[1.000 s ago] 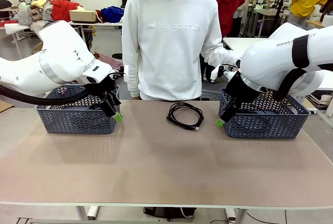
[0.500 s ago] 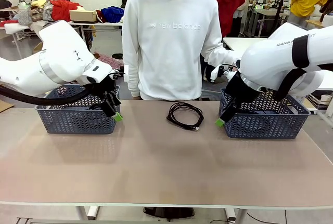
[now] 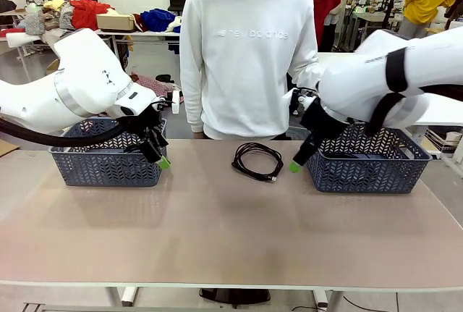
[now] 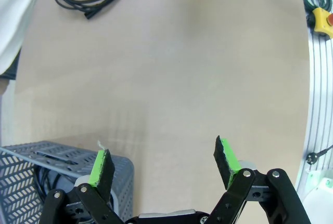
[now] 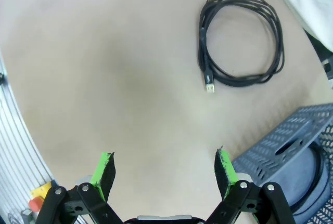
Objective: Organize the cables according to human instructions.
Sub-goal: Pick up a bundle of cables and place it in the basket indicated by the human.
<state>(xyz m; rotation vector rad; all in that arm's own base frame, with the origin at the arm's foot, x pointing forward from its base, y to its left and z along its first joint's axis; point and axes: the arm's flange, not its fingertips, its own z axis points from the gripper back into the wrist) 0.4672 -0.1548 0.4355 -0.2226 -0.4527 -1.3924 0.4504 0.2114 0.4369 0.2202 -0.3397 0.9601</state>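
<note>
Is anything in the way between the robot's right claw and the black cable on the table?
Nothing visible. The right end effector hangs open over bare table, and the coiled cable lies ahead in the open.

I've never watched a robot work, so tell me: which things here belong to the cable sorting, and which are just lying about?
Part of the job:
- cable, coiled on the table
- left basket
- right basket

Just lying about:
- piled clothes
- box
- red button at the table's edge

Two glossy white arms, black bands and cabling; black two-finger grippers, left [image 3: 163,158] and right [image 3: 296,165], green pads. Person: white printed sweatshirt [image 3: 244,51].
</note>
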